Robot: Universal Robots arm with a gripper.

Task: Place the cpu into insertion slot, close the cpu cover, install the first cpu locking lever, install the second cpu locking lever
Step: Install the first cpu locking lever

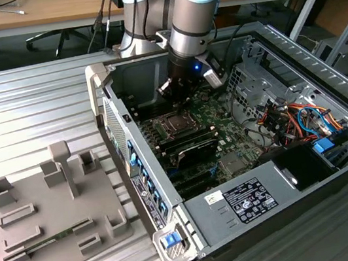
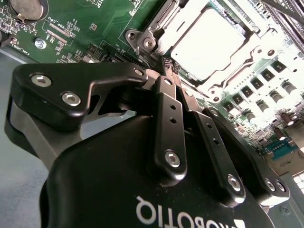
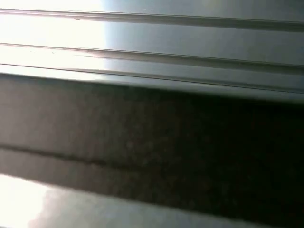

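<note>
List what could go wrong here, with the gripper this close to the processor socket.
1. The gripper has its fingers closed with the tips right at the socket's edge, beside the cpu; a slight drift could scrape the cpu cover or the small parts on the motherboard.
2. In the exterior view the arm reaches down inside the computer case, near its back wall and the cables, so a sideways move could bump them.

Arm [image 1: 189,9] reaches steeply down from beyond far wall of computer case [image 1: 271,178], wrist near vertical inside case. Gripper [image 1: 175,98] hangs just above cpu socket [image 1: 174,125], toward case's far wall. In second wrist view, black fingers [image 2: 167,111] appear pressed together at tips, nothing visible between them.
</note>
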